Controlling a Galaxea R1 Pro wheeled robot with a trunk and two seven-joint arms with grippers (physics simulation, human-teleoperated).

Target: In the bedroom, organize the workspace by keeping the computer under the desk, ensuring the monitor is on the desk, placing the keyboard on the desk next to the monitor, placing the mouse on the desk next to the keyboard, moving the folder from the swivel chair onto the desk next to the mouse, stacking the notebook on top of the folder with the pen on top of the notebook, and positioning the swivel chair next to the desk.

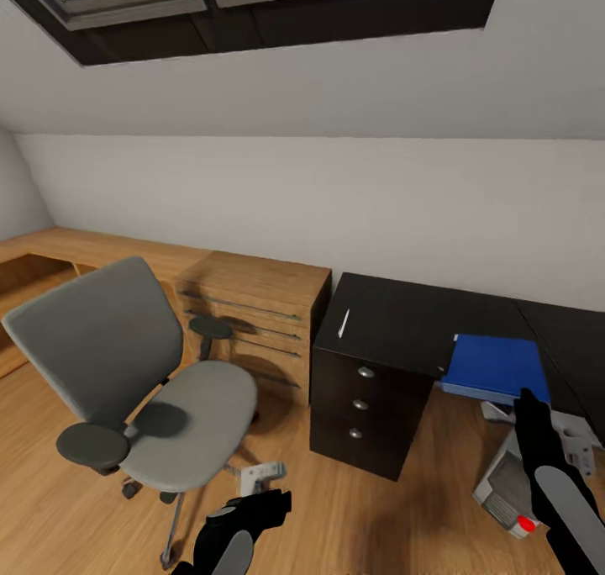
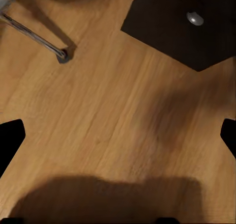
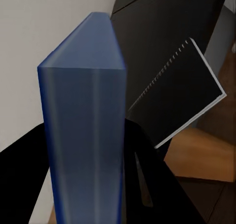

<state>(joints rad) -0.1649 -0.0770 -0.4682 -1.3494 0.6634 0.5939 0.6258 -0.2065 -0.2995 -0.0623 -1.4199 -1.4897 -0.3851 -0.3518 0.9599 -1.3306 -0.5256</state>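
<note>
The blue folder hangs flat at the black desk's front edge, partly over the gap beneath. My right gripper is shut on its near edge. In the right wrist view the folder stands between the black fingers, and beyond it a black spiral notebook lies on the desk. The thin white pen rests on the desk above the drawers. The grey swivel chair stands left with a bare seat. My left gripper is open low over the floor. The grey computer sits under the desk.
A light wooden dresser stands between chair and desk, against the white sloped wall. The black drawer unit shows a round knob in the left wrist view. The chair's metal leg and castor lie on the wooden floor.
</note>
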